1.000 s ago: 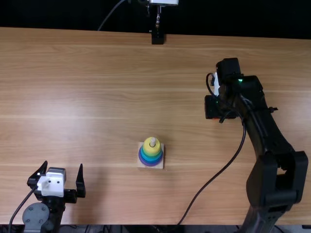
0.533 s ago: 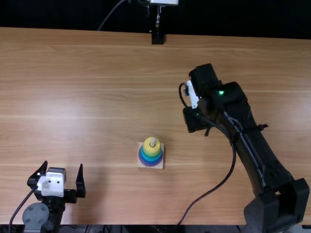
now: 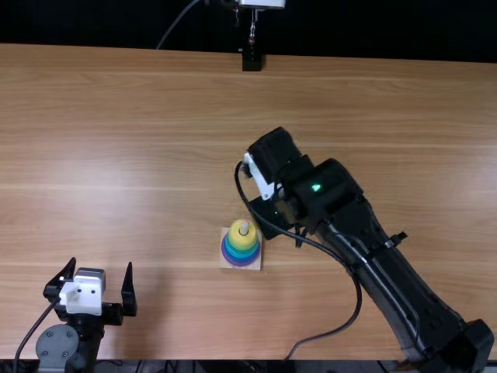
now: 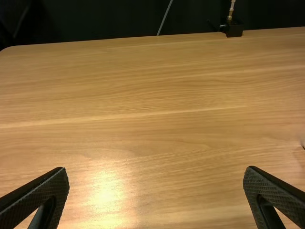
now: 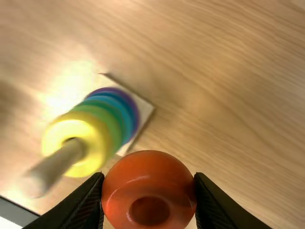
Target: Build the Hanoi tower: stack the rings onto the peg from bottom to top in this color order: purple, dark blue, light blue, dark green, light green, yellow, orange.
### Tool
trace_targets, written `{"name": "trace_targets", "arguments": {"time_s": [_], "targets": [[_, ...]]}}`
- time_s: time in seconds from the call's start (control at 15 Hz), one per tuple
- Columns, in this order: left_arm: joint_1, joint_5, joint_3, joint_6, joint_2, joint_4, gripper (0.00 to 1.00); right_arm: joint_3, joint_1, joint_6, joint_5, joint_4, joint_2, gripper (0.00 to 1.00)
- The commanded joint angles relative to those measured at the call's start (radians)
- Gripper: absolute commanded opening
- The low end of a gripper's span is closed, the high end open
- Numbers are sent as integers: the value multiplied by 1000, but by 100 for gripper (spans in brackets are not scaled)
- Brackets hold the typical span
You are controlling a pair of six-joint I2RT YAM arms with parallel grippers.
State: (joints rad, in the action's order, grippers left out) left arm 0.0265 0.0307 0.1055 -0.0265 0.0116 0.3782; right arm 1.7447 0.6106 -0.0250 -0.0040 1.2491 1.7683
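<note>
In the top view, my right gripper [image 3: 268,217] is just behind and right of the wooden base [image 3: 257,266]; its fingertips are hidden there. In the right wrist view, my right gripper [image 5: 148,183] is shut on the orange ring [image 5: 145,169], held beside the stack. The peg [image 5: 59,164] rises bare above the yellow ring [image 5: 52,136], with green, blue and purple rings below. My left gripper [image 3: 101,267] stands open at the table's near left. In the left wrist view, the left gripper [image 4: 156,174] has its fingers wide apart with nothing between them.
The right arm's cable [image 3: 359,299] loops above the table right of the base. A black stand [image 3: 251,61] is at the table's far edge. The right arm [image 3: 388,272] spans the near right part of the table [image 3: 140,140].
My right gripper has swung left and toward the near edge, from the right side of the table to beside the stack. The left arm and the stack have not moved.
</note>
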Motion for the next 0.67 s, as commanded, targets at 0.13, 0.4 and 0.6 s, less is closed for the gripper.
{"name": "trace_targets", "arguments": {"time_s": [0.13, 0.4, 0.6], "targets": [[6, 6, -105, -7, -12, 80, 100, 119, 25, -17, -3, 55, -40, 0], [6, 6, -105, -7, -12, 80, 100, 133, 26, -39, -3, 57, -36, 0], [6, 6, -105, -7, -12, 80, 100, 131, 41, -39, -3, 55, -36, 0]]}}
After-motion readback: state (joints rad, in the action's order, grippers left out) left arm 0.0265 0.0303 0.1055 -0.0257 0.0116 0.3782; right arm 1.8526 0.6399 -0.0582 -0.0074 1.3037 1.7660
